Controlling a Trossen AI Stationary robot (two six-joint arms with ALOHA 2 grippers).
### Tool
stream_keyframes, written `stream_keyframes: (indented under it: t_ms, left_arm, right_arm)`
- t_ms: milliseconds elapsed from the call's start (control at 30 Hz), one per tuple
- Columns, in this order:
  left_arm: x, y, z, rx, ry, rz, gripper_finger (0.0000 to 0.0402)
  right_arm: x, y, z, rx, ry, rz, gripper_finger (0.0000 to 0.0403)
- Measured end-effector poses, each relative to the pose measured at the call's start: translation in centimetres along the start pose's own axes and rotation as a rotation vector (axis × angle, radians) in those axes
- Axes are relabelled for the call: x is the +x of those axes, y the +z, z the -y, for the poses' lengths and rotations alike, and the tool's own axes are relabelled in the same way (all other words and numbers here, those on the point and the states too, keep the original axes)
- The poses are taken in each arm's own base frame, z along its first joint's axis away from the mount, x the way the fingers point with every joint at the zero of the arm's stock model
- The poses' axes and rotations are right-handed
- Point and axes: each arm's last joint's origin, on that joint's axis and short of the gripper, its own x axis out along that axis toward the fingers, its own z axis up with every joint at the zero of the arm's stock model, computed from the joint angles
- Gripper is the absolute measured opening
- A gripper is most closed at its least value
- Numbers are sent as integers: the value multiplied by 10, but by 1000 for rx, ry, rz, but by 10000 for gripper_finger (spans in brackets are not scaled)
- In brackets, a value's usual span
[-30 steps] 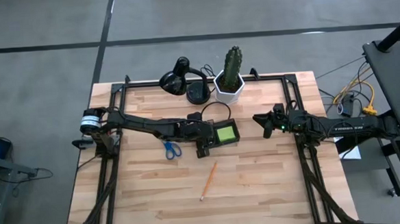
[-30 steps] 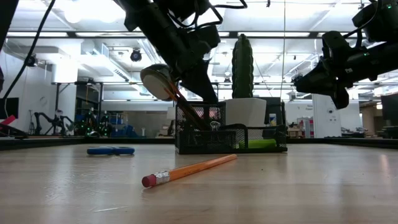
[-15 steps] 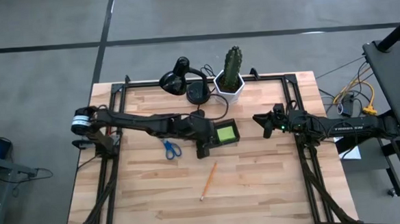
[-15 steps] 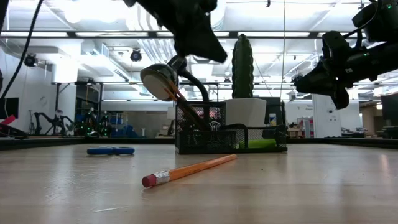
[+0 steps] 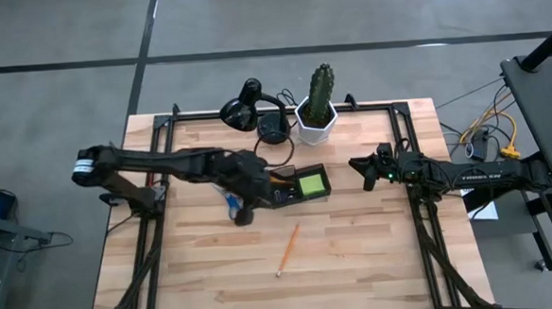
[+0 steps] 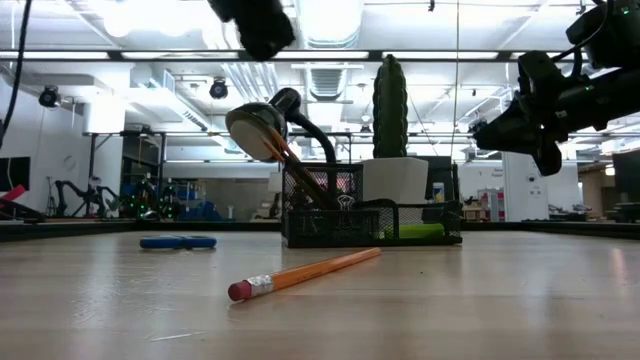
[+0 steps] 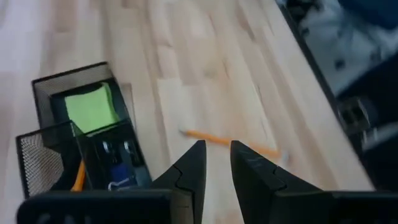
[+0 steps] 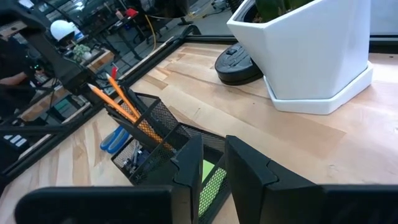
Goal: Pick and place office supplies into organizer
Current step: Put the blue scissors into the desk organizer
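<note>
The organizer [image 5: 297,185], a black mesh tray, stands mid-table with a lime-green sticky pad [image 5: 311,183] lying in its right compartment. Orange pencils [image 6: 298,172] stand in its taller cup, leaning on the rim. One more orange pencil [image 5: 288,248] lies flat on the table, nearer the front edge. Blue-handled scissors [image 5: 229,206] lie left of the organizer, partly under my left gripper [image 5: 242,216]. That gripper hangs high above the table, slanting down, narrowly open and holding nothing [image 7: 216,163]. My right gripper [image 5: 360,169] waits right of the organizer, narrowly open and holding nothing [image 8: 212,155].
A black desk lamp [image 5: 245,109] and a cactus in a white pot [image 5: 319,100] stand behind the organizer at the far edge. Black frame rails [image 5: 152,227] run along the table's left and right sides. Bare wood lies near the front edge around the loose pencil.
My left gripper has risen from the organizer's cup and drawn back toward the table's left, now hanging over the scissors and pointing down less steeply. The pencils in the cup stay leaning as before.
</note>
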Motion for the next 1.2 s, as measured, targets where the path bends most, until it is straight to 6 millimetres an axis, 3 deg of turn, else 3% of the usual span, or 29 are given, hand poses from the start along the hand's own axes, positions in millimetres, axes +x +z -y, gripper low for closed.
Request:
stream_keyframes:
  t_ms: [167,300,600,967,1200]
  left_arm:
    - [-13,-15,5,158,-59,-137,61]
    - [-11,-29,7,217,-156,-267,81]
    - [24,-52,-2,421,-227,-515,163]
    - [55,-85,-15,638,-164,-739,168]
    - [66,-103,-18,718,-162,-736,168]
  right_arm:
    - [0,0,0,0,-1,-1,59]
    - [0,-1,0,-1,-4,-6,59]
    - [0,-2,1,-1,-12,-14,59]
    - [1,-8,5,8,-26,-32,59]
    - [1,-11,7,5,-33,-41,59]
